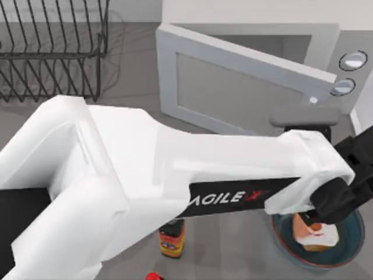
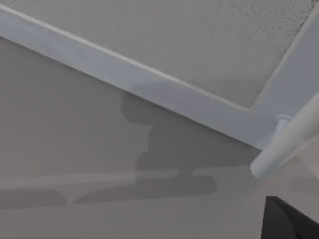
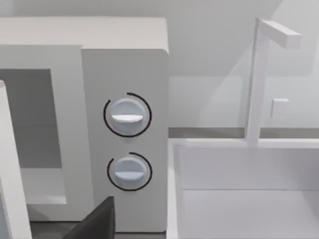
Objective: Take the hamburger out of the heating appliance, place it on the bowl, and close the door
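While the hamburger [image 1: 315,235] already sits in the bowl [image 1: 348,249] near the counter's front right corner, the door [image 1: 233,87] of the heating appliance [image 1: 349,70] stands ajar. Left pincer [image 1: 344,198] hovers by the door's handle; whether it is open, I cannot tell. Closing well likely means lifting clear, then pushing the door's outer face near the handle [image 2: 291,142], steadily.

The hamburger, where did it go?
In the top view the hamburger sits in the dark-blue bowl at the table's right front, just in front of the left gripper, in front of the microwave.
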Robot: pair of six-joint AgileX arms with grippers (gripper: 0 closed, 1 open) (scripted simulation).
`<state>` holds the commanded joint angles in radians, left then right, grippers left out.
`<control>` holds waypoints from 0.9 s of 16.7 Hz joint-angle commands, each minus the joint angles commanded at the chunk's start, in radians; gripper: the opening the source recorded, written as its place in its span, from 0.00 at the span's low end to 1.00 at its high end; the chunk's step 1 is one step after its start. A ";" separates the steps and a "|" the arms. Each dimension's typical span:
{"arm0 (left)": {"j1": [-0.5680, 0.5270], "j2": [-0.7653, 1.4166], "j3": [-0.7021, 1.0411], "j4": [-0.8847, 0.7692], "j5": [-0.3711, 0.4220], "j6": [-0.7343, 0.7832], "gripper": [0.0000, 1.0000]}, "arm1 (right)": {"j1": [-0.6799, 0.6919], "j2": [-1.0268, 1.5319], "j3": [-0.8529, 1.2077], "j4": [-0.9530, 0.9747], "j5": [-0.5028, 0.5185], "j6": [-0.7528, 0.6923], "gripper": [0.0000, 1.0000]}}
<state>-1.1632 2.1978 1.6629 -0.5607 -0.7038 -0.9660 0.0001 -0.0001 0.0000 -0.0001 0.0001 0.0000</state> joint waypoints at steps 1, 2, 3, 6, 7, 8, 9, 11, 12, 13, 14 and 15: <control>0.025 0.026 0.034 0.010 0.013 0.029 0.00 | 0.000 0.000 0.000 0.000 0.000 0.000 1.00; 0.054 0.053 0.079 0.021 0.028 0.063 0.00 | 0.000 0.000 0.000 0.000 0.000 0.000 1.00; 0.085 0.081 0.122 0.033 0.043 0.101 0.00 | 0.000 0.000 0.000 0.000 0.000 0.000 1.00; 0.149 0.137 0.192 0.058 0.077 0.169 0.00 | 0.000 0.000 0.000 0.000 0.000 0.000 1.00; 0.151 0.139 0.194 0.059 0.078 0.172 0.00 | 0.000 0.000 0.000 0.000 0.000 0.000 1.00; 0.151 0.139 0.194 0.059 0.078 0.172 0.00 | 0.000 0.000 0.000 0.000 0.000 0.000 1.00; 0.151 0.139 0.194 0.059 0.078 0.172 0.00 | 0.000 0.000 0.000 0.000 0.000 0.000 1.00; 0.148 0.137 0.192 0.057 0.076 0.171 0.00 | 0.000 0.000 0.000 0.000 0.000 0.000 1.00; 0.152 0.148 0.206 0.052 0.078 0.175 0.00 | 0.000 0.000 0.000 0.000 0.000 0.000 1.00; 0.159 0.166 0.230 0.045 0.082 0.182 0.00 | 0.000 0.000 0.000 0.000 0.000 0.000 1.00; 0.169 0.190 0.264 0.036 0.088 0.192 0.00 | 0.000 0.000 0.000 0.000 0.000 0.000 1.00; 0.181 0.219 0.309 0.025 0.096 0.204 0.00 | 0.000 0.000 0.000 0.000 0.000 0.000 1.00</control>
<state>-0.9826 2.4164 1.9722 -0.5360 -0.6079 -0.7623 0.0001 -0.0001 0.0000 -0.0001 0.0001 0.0000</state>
